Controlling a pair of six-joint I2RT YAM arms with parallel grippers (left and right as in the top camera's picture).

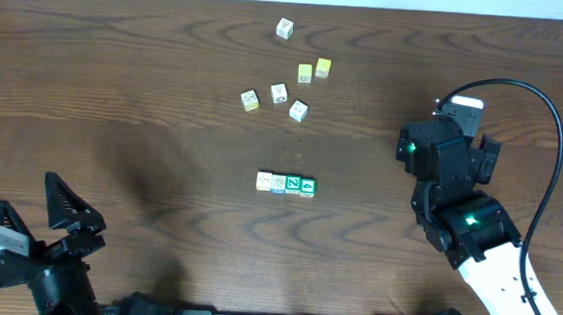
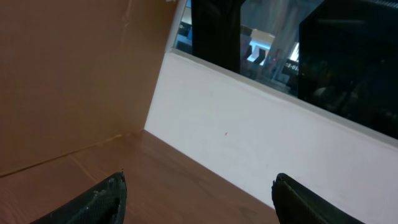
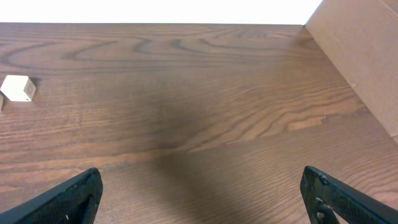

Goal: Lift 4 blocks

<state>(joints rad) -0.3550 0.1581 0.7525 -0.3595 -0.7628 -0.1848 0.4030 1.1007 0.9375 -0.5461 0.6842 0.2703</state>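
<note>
Desk (image 1: 150, 93) holds four blocks (image 1: 286, 184) touching in a row, likely for lifting together. Left gripper (image 1: 39, 210) and right gripper (image 3: 200, 190) sit open, empty.

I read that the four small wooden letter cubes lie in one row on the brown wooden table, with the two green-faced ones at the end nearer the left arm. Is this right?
Not quite. The overhead view shows the two green-faced cubes at the end of the row of four small wooden letter cubes nearer the right arm, not the left arm. The rest holds: one row on the brown wooden table.
</note>
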